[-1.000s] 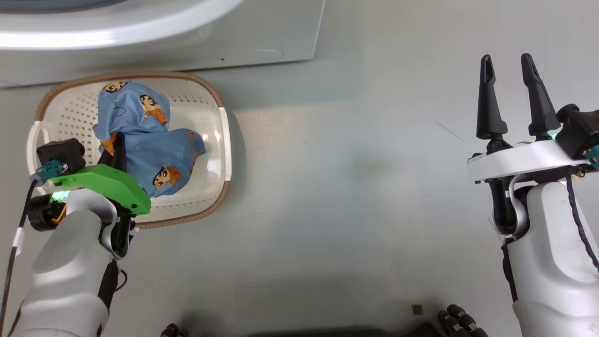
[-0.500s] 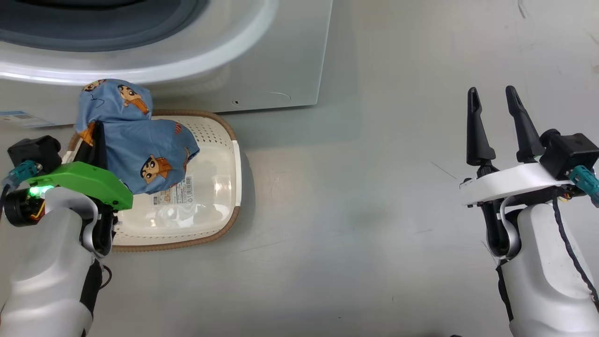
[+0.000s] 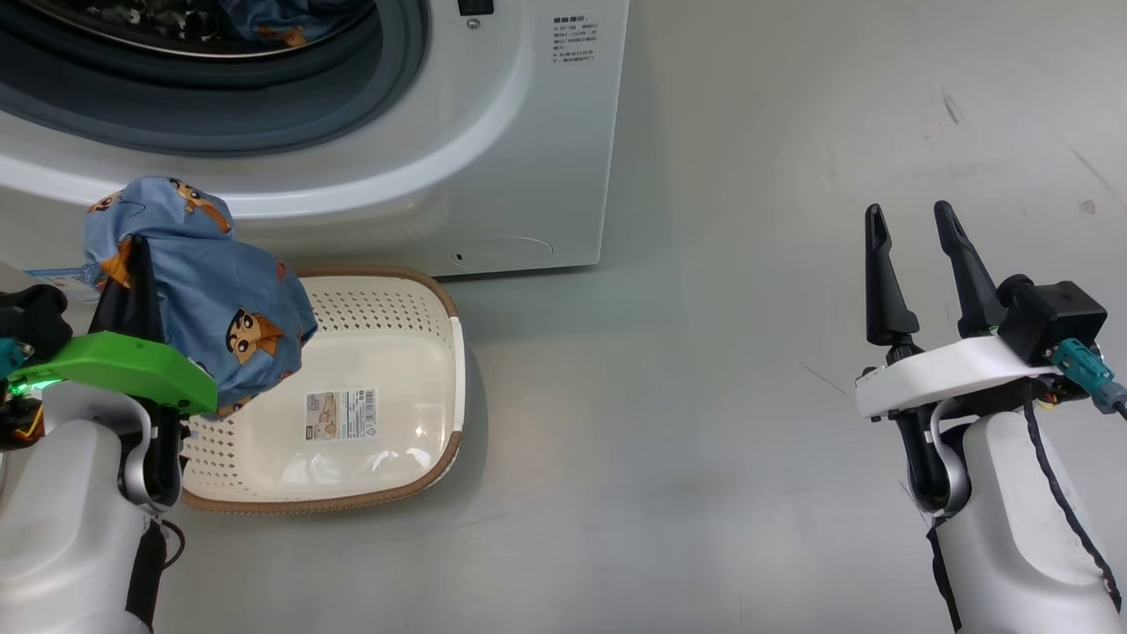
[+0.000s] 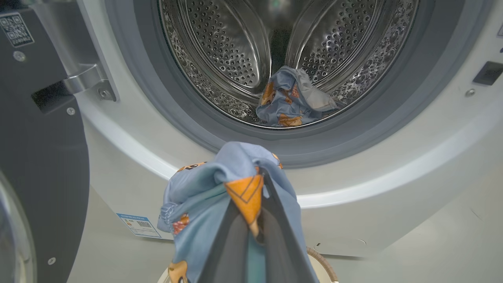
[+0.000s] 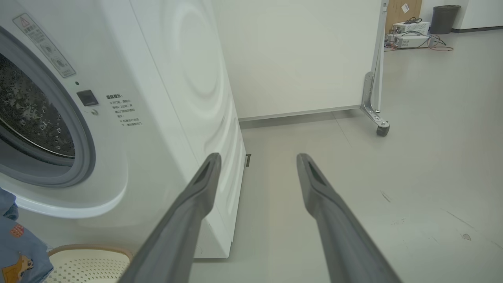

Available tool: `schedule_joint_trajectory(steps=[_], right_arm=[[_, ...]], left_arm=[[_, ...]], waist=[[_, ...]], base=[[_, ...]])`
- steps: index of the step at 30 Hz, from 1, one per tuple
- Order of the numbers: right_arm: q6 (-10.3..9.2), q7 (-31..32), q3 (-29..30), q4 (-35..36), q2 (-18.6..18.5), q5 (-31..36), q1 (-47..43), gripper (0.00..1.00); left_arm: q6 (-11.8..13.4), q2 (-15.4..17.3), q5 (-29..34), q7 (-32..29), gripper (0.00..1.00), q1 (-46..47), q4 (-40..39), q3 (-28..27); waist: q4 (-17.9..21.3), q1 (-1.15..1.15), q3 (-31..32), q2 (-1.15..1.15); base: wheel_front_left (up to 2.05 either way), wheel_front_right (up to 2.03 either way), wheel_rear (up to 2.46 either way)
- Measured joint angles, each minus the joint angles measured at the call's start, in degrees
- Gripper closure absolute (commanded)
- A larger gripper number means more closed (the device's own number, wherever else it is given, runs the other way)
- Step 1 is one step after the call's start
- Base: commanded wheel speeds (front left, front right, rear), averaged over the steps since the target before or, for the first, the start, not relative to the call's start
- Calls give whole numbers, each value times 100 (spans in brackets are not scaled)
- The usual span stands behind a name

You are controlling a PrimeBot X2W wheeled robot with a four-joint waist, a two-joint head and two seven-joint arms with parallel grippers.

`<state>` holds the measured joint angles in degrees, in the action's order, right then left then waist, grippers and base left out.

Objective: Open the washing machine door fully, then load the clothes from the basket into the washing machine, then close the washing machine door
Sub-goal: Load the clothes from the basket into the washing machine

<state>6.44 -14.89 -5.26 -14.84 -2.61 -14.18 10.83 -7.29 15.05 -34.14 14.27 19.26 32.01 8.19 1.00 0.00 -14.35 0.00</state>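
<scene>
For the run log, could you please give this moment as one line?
stage: loading | left end effector: shut on clothes, facing drum | right end effector: open | door: open | drum: garment inside

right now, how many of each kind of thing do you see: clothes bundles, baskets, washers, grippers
light blue cartoon-print cloth bundles: 2, one held, one in the steel drum
cream-white perforated plastic basket: 1
big white front-loading washing machine: 1
dark two-finger grippers: 2, left gripper shut on a bundle, right gripper open
total: 6
</scene>
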Motion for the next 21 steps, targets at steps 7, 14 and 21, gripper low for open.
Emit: schedule_joint_trajectory(steps=[7,14,21], right_arm=[[0,-1,-8,-19,1,-26,-179,0],[3,0,-34,-45,4,-25,-227,0],[4,0,-37,-46,4,3,-341,0]], left_arm=[[21,-87,145,1,100,-289,-505,-303],[25,-135,424,1,100,-630,-903,-511],[75,-166,627,1,100,-1016,-1214,-681]], waist=[[2,0,305,0],[6,0,570,0],[68,0,810,0]], base=[[0,0,0],[0,0,0],[0,0,0]])
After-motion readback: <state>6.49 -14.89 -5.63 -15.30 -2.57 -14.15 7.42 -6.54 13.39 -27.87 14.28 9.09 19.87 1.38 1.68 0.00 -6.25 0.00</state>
